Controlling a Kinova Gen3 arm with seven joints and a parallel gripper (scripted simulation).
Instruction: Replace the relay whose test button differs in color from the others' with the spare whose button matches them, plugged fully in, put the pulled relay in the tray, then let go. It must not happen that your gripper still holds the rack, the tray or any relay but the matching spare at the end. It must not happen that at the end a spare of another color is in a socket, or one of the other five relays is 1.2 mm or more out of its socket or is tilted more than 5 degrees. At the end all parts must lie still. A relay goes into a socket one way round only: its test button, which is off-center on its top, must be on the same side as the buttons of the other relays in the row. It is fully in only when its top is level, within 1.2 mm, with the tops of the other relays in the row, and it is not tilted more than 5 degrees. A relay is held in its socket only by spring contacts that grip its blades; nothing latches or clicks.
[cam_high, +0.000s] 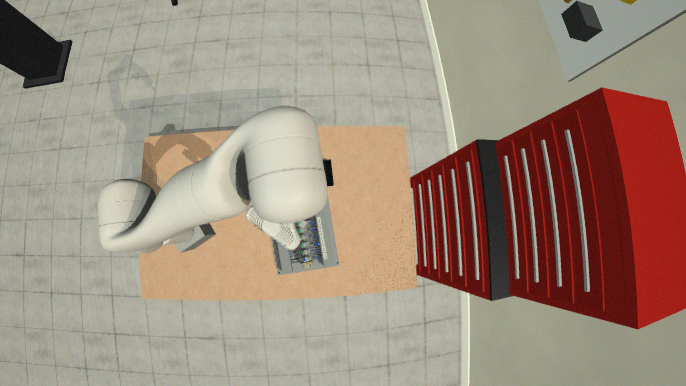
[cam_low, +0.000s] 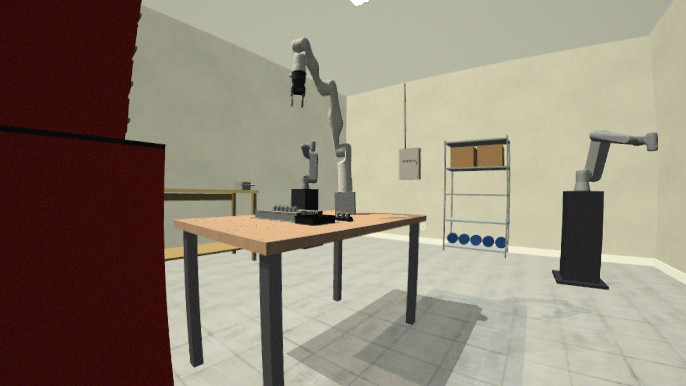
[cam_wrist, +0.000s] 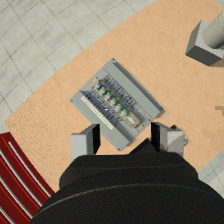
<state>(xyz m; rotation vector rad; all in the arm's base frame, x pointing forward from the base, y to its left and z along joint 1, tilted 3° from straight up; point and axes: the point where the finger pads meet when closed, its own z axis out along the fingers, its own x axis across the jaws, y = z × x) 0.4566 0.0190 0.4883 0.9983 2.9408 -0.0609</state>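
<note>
Top view: arm (cam_high: 225, 185) hides rack (cam_high: 327, 235) partly.

A tiled grey floor (cam_low: 500, 320) spreads far beneath the claw (cam_low: 297, 102). Directly below it stands a wooden table (cam_low: 280, 237) on dark legs. Beyond it, cream walls (cam_low: 525, 100) back a metal shelf unit (cam_low: 508, 195); a red tool cabinet (cam_high: 550, 210) stands beside the table.

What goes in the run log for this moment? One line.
phase: approach | tool: open, empty, high above rack | relays: all socketed | swap: not begun
</note>
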